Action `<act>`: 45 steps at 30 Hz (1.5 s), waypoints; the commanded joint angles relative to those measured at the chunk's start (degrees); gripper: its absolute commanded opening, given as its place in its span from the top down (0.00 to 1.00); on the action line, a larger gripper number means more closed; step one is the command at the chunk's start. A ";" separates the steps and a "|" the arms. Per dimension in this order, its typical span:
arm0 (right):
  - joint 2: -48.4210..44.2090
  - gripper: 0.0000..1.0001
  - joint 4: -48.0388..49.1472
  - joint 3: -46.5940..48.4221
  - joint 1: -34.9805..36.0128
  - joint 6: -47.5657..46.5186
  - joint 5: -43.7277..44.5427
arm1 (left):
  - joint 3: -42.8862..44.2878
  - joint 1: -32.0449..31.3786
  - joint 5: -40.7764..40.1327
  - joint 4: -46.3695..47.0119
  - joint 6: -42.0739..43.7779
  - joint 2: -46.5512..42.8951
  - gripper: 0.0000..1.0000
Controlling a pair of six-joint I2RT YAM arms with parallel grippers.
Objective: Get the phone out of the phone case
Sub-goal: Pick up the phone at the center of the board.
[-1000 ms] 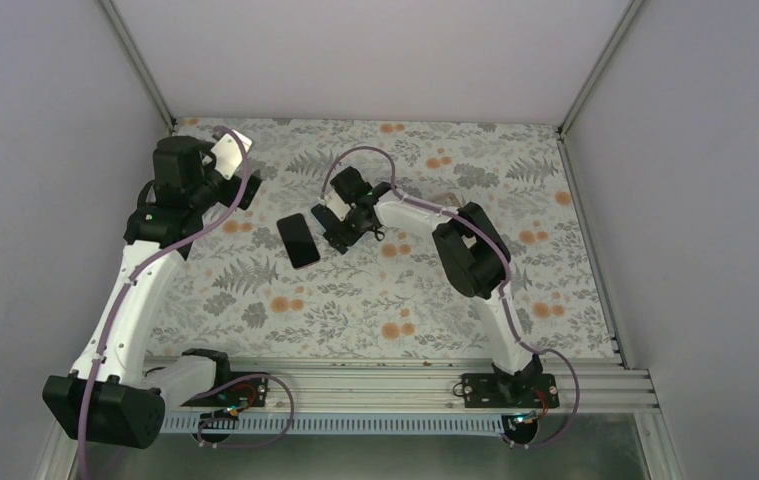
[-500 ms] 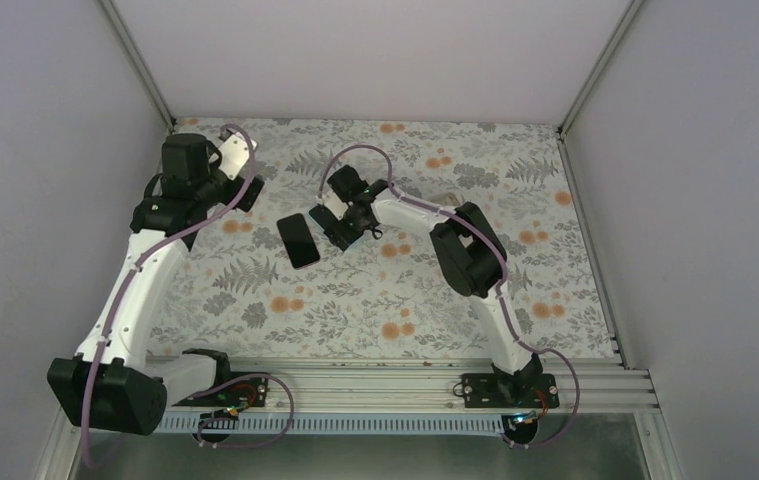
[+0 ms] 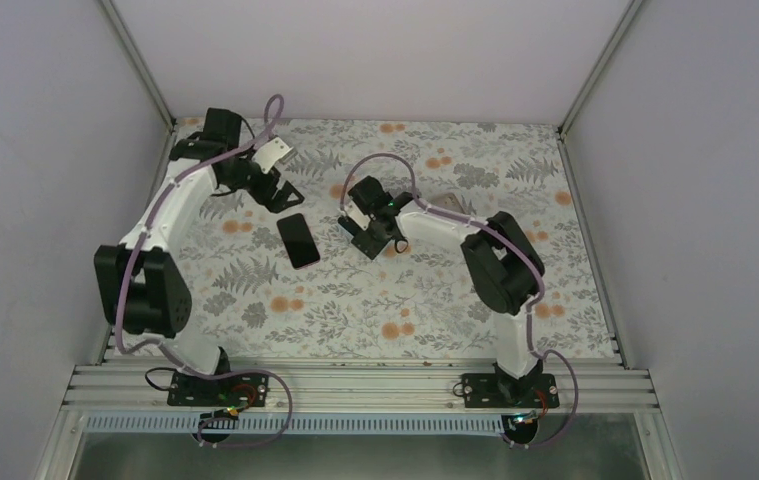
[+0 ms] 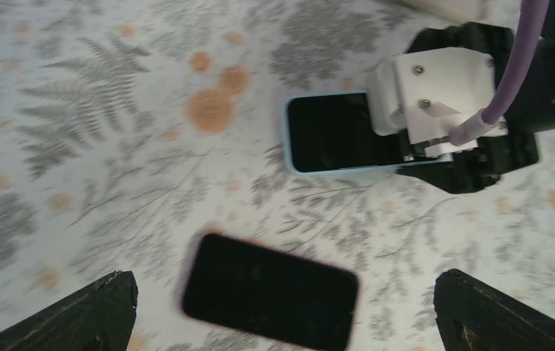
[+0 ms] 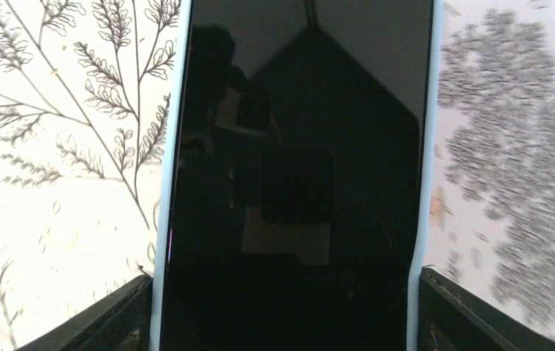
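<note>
A phone with a glossy black screen sits in a light-blue case (image 5: 296,146), which also shows in the left wrist view (image 4: 333,133). My right gripper (image 5: 281,314) is shut on the case's long edges, low over the floral table; it also shows in the top view (image 3: 367,228). The case is mostly hidden under it there. My left gripper (image 4: 281,322) is open and empty, hovering above a second dark slab (image 4: 270,292) with a faint purple edge. That slab lies flat on the table (image 3: 298,240), just left of the right gripper. The left gripper also shows in the top view (image 3: 277,190).
A beige object (image 3: 445,203) lies behind the right arm's forearm. Grey walls close the table on the left, back and right. The aluminium rail (image 3: 355,385) with both arm bases runs along the near edge.
The left arm has swung down and right, bringing its open gripper from the far left to above the dark slab. The right gripper has shifted slightly right with the cased phone.
</note>
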 commanded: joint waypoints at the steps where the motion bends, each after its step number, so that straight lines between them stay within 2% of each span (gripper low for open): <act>1: -8.93 0.44 3.17 -0.57 0.95 -2.74 3.64 | 9.60 0.13 17.44 -13.86 5.42 7.08 0.00; 6: -12.13 0.45 3.59 0.30 2.37 -3.34 3.53 | 20.20 0.01 27.12 -27.87 10.69 21.44 0.00; 11: -12.79 0.45 2.58 2.21 3.73 -3.01 3.06 | 22.95 0.00 27.83 -28.18 8.51 29.15 0.00; 18: -12.44 0.45 1.73 5.33 5.97 -2.56 2.51 | 25.27 0.02 32.43 -28.18 6.57 32.51 0.00; 27: -9.74 0.45 0.71 9.03 8.45 -2.19 1.40 | 23.88 0.01 33.89 -28.18 6.95 33.37 0.02; 39: -8.06 0.45 2.64 9.66 8.71 -2.63 4.16 | 19.64 -0.23 36.53 -28.27 8.06 29.57 0.66; 41: -8.35 0.45 3.02 9.45 8.67 -2.63 3.87 | 18.97 -0.58 36.00 -28.27 8.76 28.36 0.80; 44: -8.24 0.37 1.80 9.74 8.65 -3.10 2.53 | 18.61 -0.87 35.50 -28.27 9.91 26.99 0.96; 45: -8.15 0.30 0.52 10.30 8.69 -3.38 1.49 | 18.79 -0.93 35.42 -28.27 10.20 26.46 0.97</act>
